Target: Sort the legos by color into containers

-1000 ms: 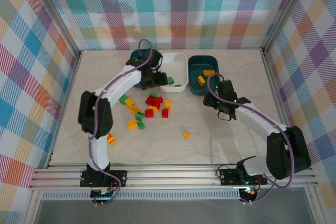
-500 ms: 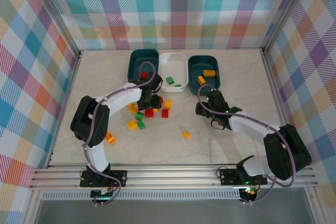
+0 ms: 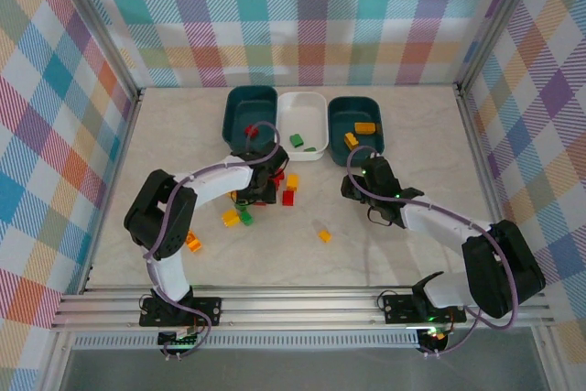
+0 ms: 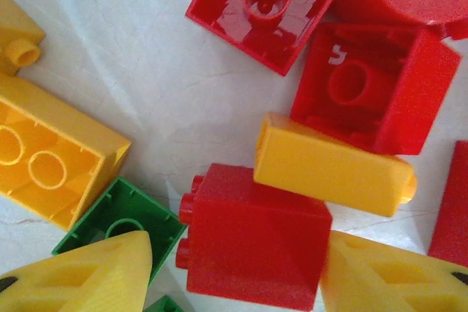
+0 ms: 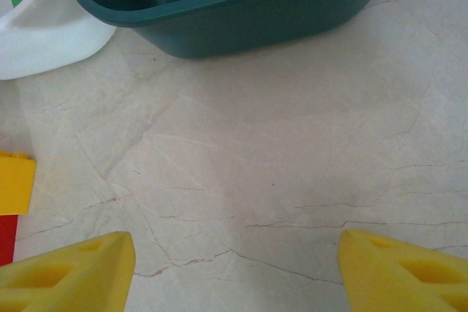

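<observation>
Mixed legos [image 3: 287,197] lie loose before three tubs [image 3: 302,116].

- Pale, marble-veined counter [image 3: 412,244], evenly lit.
- Back wall [image 3: 311,16] draped in pastel plaid cloth.
- Side walls [image 3: 55,135] in the same plaid.
- Silver aluminium rail [image 3: 302,304] along the near edge, metal posts [image 3: 99,29] in the corners.

Bright, even light from overhead. The tabletop [image 3: 412,135] is pale, nearly washed out. Soft, short shadows under the arms [image 3: 439,217].

Left wrist view: white glare on the upturned red brick [image 4: 267,5]; left fingers [image 4: 88,275] soft-edged at the frame bottom.

Right wrist view: right fingers [image 5: 66,272] out of focus, tabletop veins sharp.
</observation>
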{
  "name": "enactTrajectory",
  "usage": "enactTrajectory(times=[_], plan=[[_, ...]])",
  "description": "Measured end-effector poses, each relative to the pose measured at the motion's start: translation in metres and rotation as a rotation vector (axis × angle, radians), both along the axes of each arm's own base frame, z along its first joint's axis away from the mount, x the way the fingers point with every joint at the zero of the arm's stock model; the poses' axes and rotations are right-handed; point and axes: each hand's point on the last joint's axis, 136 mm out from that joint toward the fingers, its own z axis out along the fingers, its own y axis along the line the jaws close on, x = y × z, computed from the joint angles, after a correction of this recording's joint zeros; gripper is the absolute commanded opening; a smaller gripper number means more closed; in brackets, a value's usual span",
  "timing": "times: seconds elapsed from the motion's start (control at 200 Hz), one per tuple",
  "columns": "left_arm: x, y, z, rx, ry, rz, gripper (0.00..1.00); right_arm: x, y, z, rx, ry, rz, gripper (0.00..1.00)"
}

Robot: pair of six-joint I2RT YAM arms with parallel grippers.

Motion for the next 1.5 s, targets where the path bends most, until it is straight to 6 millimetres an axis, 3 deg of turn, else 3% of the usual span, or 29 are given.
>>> enactTrajectory(times=[0.27, 0.45, 0.69, 0.82, 0.965, 1.155, 1.255, 1.355, 1.5], plan=[[0.011, -0.007, 0.002, -0.037, -0.059, -0.010, 0.50, 0.001, 0.000, 0.007, 0.017, -0.017, -0.007, 0.73], [0.016, -0.011, 0.002, -0.041, -0.068, -0.021, 0.49, 0.000, 0.000, 0.009, 0.020, -0.024, -0.008, 0.73], [0.008, -0.016, -0.005, -0.058, -0.030, -0.040, 0.60, -0.001, -0.001, 0.021, 0.037, -0.059, -0.011, 0.73], [0.002, -0.024, -0.006, -0.061, -0.022, -0.066, 0.51, -0.001, -0.002, 0.020, 0.035, -0.057, -0.011, 0.73], [-0.001, -0.028, -0.005, -0.060, -0.025, -0.077, 0.32, -0.001, -0.002, 0.021, 0.036, -0.058, -0.011, 0.73], [-0.008, -0.027, 0.000, -0.047, -0.013, -0.091, 0.30, -0.001, -0.002, 0.022, 0.036, -0.064, -0.013, 0.73], [-0.012, -0.033, 0.024, -0.073, -0.058, -0.114, 0.31, -0.001, -0.002, 0.022, 0.036, -0.064, -0.013, 0.73], [-0.006, -0.034, 0.071, -0.133, -0.176, -0.110, 0.31, -0.002, -0.003, 0.022, 0.036, -0.063, -0.013, 0.73], [0.028, -0.022, 0.134, -0.195, -0.339, -0.040, 0.29, -0.002, -0.005, 0.019, 0.027, -0.060, -0.019, 0.73]])
